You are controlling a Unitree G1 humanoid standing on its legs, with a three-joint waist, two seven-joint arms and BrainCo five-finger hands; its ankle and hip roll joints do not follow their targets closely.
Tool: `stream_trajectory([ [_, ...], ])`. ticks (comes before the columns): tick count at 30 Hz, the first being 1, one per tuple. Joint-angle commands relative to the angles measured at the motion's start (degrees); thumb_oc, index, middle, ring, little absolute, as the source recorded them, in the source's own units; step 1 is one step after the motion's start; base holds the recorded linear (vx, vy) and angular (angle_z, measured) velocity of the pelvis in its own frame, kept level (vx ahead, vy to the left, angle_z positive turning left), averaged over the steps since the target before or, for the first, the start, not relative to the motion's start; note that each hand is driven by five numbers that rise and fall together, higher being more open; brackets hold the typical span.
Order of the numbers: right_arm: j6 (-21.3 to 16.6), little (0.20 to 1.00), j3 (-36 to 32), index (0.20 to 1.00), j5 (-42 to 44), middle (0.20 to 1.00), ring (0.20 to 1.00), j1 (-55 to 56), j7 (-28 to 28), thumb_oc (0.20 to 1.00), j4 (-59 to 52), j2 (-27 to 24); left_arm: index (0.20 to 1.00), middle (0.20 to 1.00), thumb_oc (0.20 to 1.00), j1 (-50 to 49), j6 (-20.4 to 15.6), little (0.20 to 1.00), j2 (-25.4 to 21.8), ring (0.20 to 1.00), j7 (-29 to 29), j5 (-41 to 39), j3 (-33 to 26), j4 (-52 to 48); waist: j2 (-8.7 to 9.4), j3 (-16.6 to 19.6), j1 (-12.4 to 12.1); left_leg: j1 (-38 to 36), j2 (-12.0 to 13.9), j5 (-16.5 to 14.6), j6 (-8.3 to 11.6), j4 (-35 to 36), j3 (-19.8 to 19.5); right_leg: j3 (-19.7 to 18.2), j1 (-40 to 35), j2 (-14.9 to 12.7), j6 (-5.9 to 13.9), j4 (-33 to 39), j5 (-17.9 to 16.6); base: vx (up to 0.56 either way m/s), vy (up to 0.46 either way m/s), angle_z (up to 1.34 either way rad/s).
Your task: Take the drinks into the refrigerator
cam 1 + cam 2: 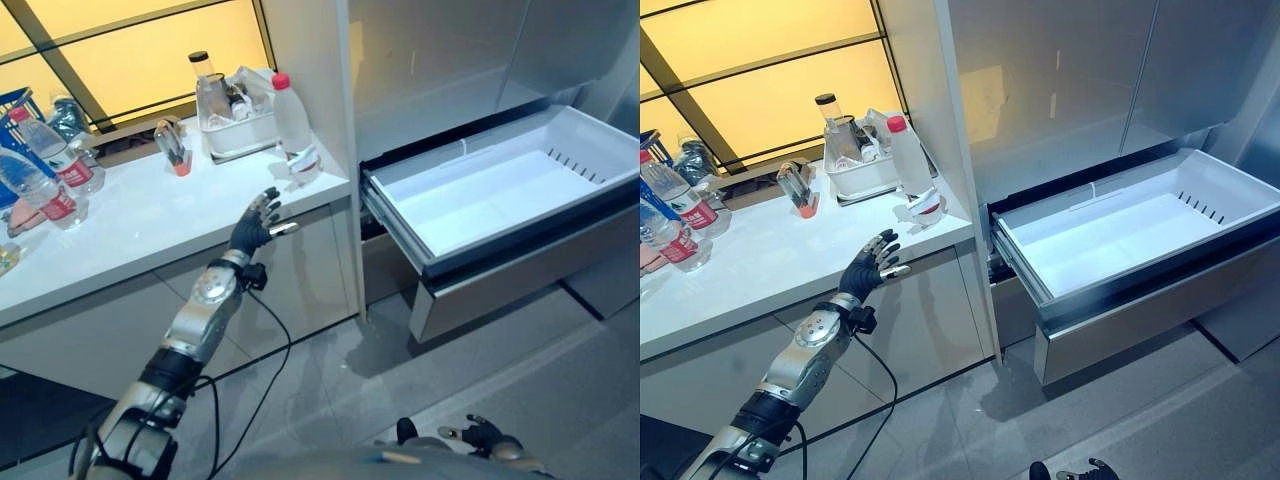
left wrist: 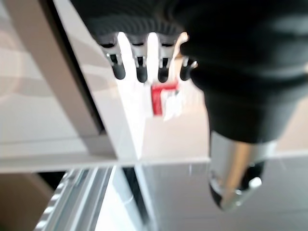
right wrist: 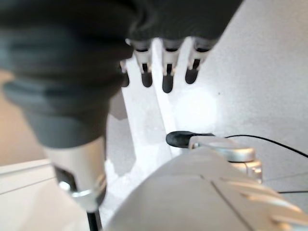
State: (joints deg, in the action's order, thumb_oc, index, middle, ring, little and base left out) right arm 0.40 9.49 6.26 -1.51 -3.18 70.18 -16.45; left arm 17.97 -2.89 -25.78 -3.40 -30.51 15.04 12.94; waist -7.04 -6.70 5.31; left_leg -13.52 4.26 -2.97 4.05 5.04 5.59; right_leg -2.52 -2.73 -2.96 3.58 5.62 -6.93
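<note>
A clear bottle with a red cap (image 1: 296, 125) stands near the right end of the white counter (image 1: 150, 225); its red label (image 2: 162, 98) shows past my fingers in the left wrist view. My left hand (image 1: 257, 223) is open with fingers spread, raised at the counter's front edge, just short of that bottle and touching nothing. To the right, the refrigerator's white drawer (image 1: 590, 135) is pulled out, with nothing inside. My right hand (image 1: 486, 434) hangs low over the floor, open and holding nothing.
Two more red-labelled water bottles (image 1: 42, 162) stand at the counter's left end. A white bin (image 1: 240, 132) with jars sits behind the bottle, and a small orange-capped bottle (image 1: 173, 147) stands beside it. A tall cabinet panel (image 1: 310, 60) separates counter and drawer.
</note>
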Motion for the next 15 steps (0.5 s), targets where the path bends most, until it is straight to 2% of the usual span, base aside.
stream_trajectory([
  [1, -0.45, 1.000, 1.62, 1.000, 0.75, 1.000, 1.000, -1.57, 0.05, 1.000, 2.59, 1.06, 1.000, 1.000, 1.000, 3.45, -4.04, 1.000, -1.09, 1.000, -2.99, 0.89, -3.44, 2.92, 3.43, 3.67, 0.97, 3.91, -1.44, -1.12, -0.59, -2.24, -3.00, 2.29, -4.98, -0.86, 2.12, -1.49, 9.18, 0.00, 0.000, 0.00],
  [10, -0.54, 1.000, 3.15, 1.000, -0.26, 1.000, 1.000, -0.26, 0.27, 1.000, 2.02, 0.93, 1.000, 1.000, 1.000, 11.01, -3.52, 1.000, -0.46, 1.000, -4.69, 2.26, -2.05, 11.16, 3.26, 3.70, 1.96, 3.25, -1.21, -1.14, -0.46, -1.95, -2.54, 2.30, -5.36, -0.86, 2.15, -1.42, 9.27, 0.00, 0.000, 0.00],
  [13, -0.59, 1.000, 4.14, 1.000, -0.82, 1.000, 1.000, 0.63, 0.46, 1.000, 2.07, 0.82, 1.000, 1.000, 1.000, 17.60, -2.57, 1.000, -1.33, 1.000, -4.88, 4.94, 0.74, 17.92, 2.97, 3.82, 2.78, 2.94, -1.20, -1.03, -0.39, -1.73, -2.38, 2.23, -5.39, -0.80, 2.27, -1.41, 9.24, 0.00, 0.000, 0.01],
  [15, -0.58, 1.000, 4.52, 1.000, -0.80, 1.000, 1.000, 0.62, 0.34, 1.000, 2.24, 0.62, 1.000, 1.000, 1.000, 20.89, -1.74, 1.000, -0.21, 1.000, -5.37, 4.95, 1.96, 22.62, 2.80, 3.81, 3.25, 2.79, -1.22, -0.98, -0.40, -1.71, -2.35, 2.11, -5.34, -0.71, 2.24, -1.45, 9.21, 0.00, -0.004, -0.03],
])
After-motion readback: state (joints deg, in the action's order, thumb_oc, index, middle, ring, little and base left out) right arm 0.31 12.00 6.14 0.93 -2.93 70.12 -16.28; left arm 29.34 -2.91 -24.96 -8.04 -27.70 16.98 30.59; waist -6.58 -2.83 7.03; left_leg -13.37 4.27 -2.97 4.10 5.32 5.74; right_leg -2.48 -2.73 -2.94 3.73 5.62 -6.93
